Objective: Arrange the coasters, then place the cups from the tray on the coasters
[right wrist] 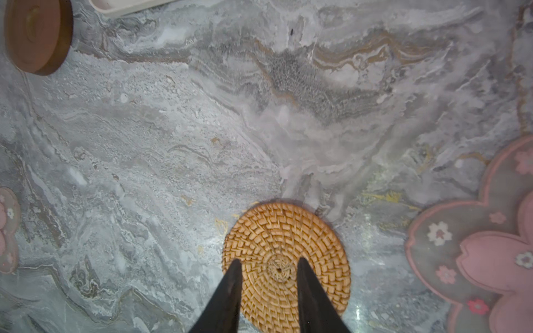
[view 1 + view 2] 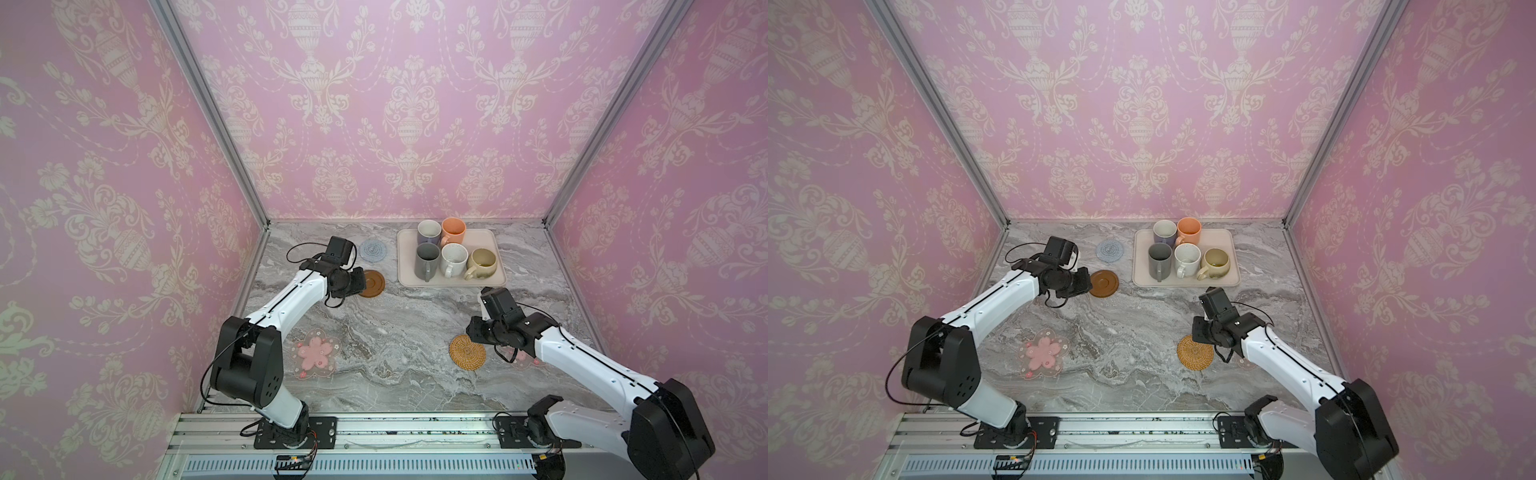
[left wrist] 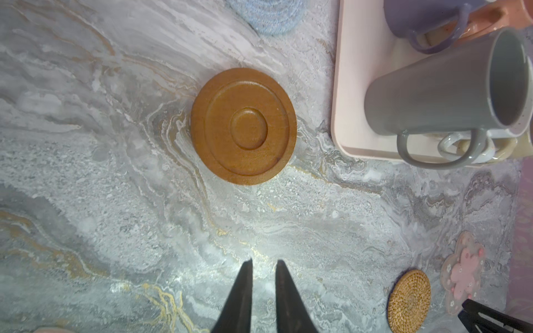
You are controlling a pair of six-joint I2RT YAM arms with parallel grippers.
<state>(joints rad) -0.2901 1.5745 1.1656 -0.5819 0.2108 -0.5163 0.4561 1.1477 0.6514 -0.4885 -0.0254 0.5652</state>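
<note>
Several cups stand on the pale tray (image 2: 486, 241): lavender (image 2: 429, 232), peach-orange (image 2: 454, 230), tall dark grey (image 2: 428, 259), speckled white (image 2: 454, 259) and squat beige-yellow (image 2: 482, 262). The coasters lie flat on the marble. A brown disc (image 3: 243, 126) lies just ahead of my left gripper (image 3: 264, 262), whose jaws stand slightly open and empty. My right gripper (image 1: 268, 262) hovers open over the tan rattan round (image 1: 285, 230), one finger on each side of its centre. The light-blue woven round (image 2: 373, 249) lies left of the tray. One flower coaster (image 2: 315, 352) lies front left. Another flower coaster (image 1: 490, 245) lies beside the rattan, mostly under the right arm in both top views.
Pink patterned walls enclose the marble table (image 2: 407, 316) on three sides. The arm bases sit on a metal rail (image 2: 415, 428) along the front edge. The left arm's elbow (image 2: 245, 361) rises next to the front-left flower coaster.
</note>
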